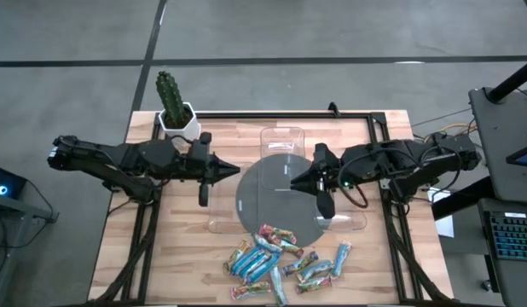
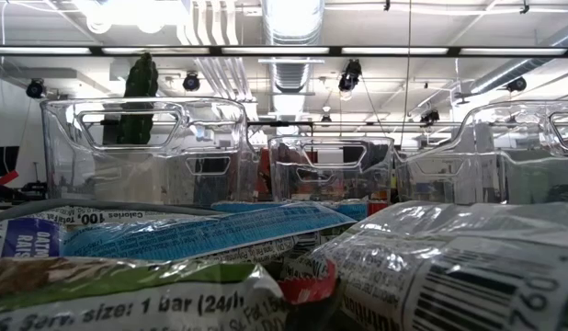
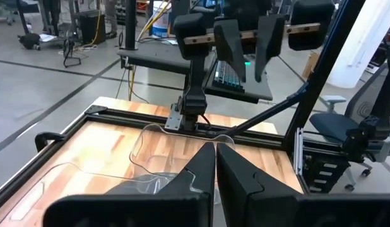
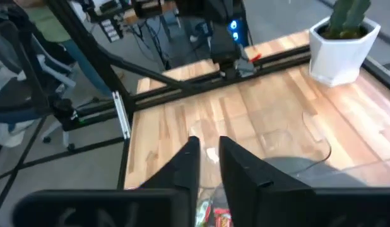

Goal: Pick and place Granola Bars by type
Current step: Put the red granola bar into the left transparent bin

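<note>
A heap of granola bars (image 1: 280,260) in blue, teal, red-orange and silvery wrappers lies on the wooden table near its front edge; the low view shows them close up (image 2: 220,234). My left gripper (image 1: 236,169) hangs above the table left of centre, pointing right, fingers shut (image 3: 216,157) with nothing in them. My right gripper (image 1: 292,181) hangs over a grey round disc (image 1: 272,200), pointing left. A narrow gap shows between its fingers (image 4: 209,148) and nothing is held. Both grippers are well clear of the bars.
Three clear plastic trays stand on the table: one at the far middle (image 1: 281,139), one at the left (image 1: 214,209), one at the right (image 1: 349,223). A cactus in a white pot (image 1: 178,119) stands at the far left corner. A black frame rims the table.
</note>
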Controlling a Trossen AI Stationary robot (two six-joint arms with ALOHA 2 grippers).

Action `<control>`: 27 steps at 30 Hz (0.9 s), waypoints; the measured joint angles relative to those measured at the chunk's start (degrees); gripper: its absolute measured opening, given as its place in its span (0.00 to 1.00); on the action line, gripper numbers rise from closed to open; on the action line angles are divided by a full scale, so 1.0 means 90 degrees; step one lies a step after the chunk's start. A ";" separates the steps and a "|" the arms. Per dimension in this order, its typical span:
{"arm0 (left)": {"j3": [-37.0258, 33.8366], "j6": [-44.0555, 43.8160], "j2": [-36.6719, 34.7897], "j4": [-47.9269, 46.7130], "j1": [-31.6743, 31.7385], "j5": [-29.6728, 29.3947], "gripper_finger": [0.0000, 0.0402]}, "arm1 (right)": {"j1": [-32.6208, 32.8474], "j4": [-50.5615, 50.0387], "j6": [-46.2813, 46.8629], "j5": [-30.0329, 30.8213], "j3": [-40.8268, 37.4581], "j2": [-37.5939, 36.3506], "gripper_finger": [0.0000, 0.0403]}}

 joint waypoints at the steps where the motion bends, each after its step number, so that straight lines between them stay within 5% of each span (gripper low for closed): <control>1: 0.0001 -0.0014 -0.0016 -0.0023 0.0000 -0.0003 0.00 | 0.0000 -0.0168 0.0003 0.0002 0.0172 0.0118 0.19; 14: 0.0001 -0.0118 -0.0091 -0.0325 -0.0004 -0.0008 0.00 | -0.0062 -0.3005 0.0589 -0.0398 0.2841 0.2432 0.44; 27: 0.0001 -0.0126 -0.0134 -0.0411 -0.0002 0.0314 0.00 | -0.0042 -0.3395 0.1162 -0.1501 0.3112 0.4182 0.60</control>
